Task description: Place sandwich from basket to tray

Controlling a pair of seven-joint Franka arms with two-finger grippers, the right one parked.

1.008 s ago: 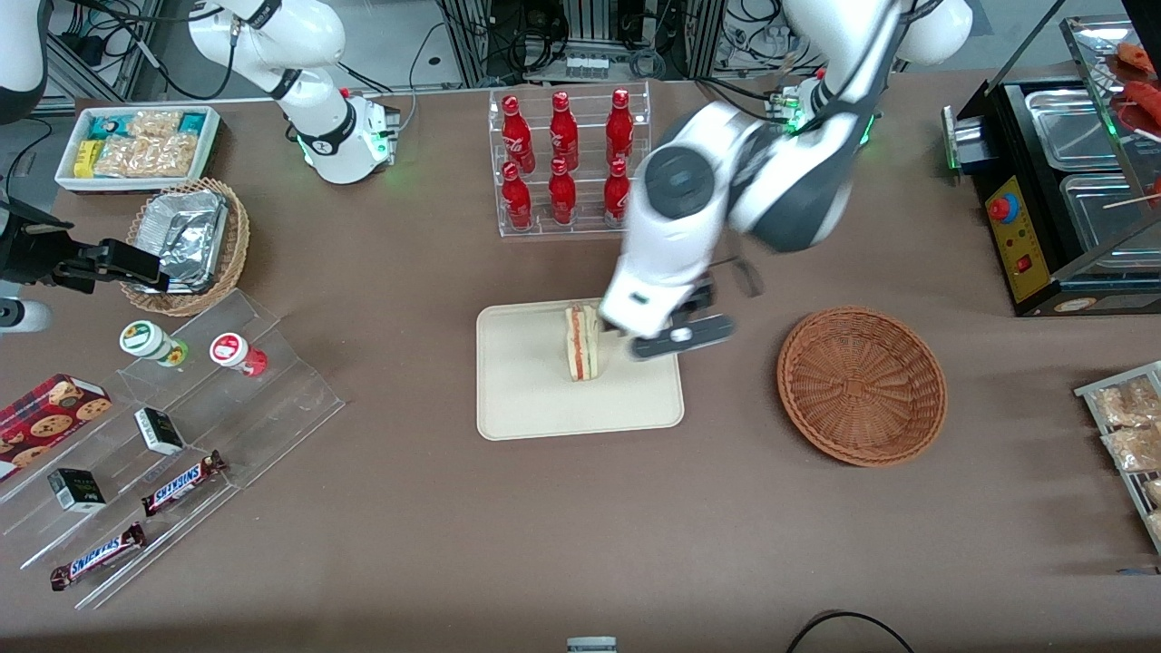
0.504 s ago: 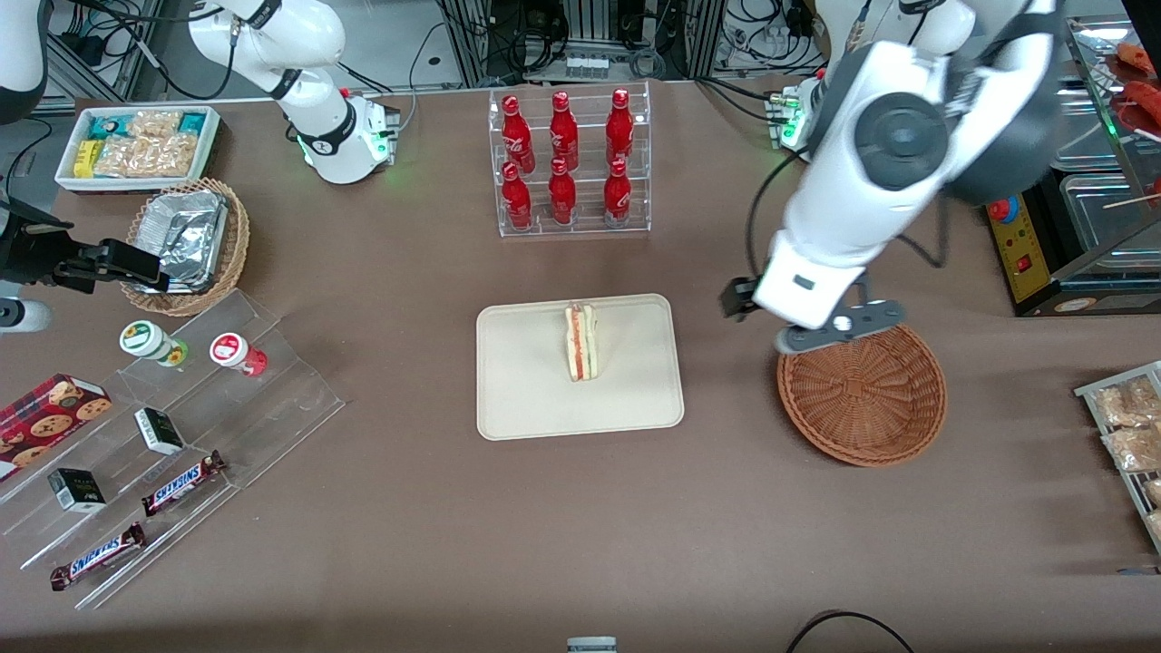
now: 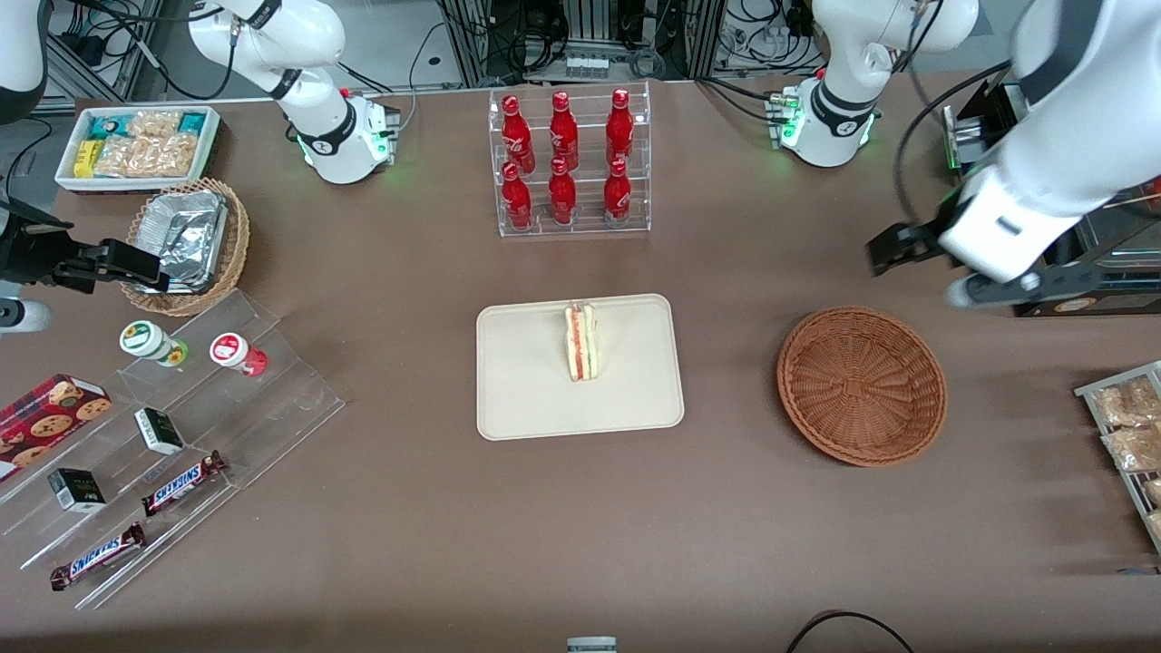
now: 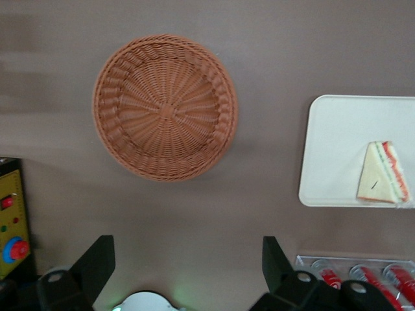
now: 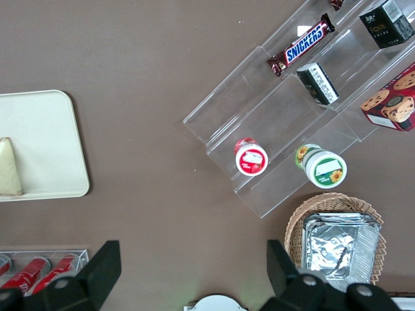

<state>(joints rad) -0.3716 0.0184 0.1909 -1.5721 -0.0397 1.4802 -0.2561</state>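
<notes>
The sandwich (image 3: 580, 342) stands on edge on the cream tray (image 3: 526, 390), in the tray's half farther from the front camera. The reddish-brown basket (image 3: 862, 385) is empty and lies beside the tray, toward the working arm's end. My left gripper (image 3: 975, 272) hangs high above the table, farther from the front camera than the basket and near the black machine. In the left wrist view the gripper (image 4: 187, 262) is open wide and empty, with the basket (image 4: 165, 107), tray (image 4: 331, 149) and sandwich (image 4: 382, 173) below. The right wrist view shows the tray (image 5: 39, 136) and sandwich (image 5: 8, 168).
A clear rack of red bottles (image 3: 569, 163) stands farther from the front camera than the tray. A black machine (image 3: 1052, 181) and a rack of snack packets (image 3: 1129, 426) are at the working arm's end. Acrylic steps (image 3: 181, 426), a foil basket (image 3: 186, 240) and a white bin (image 3: 136, 145) are at the parked arm's end.
My gripper left the sandwich standing on the tray, passed over the basket, and swung up toward the working arm's end of the table. The sandwich has not moved.
</notes>
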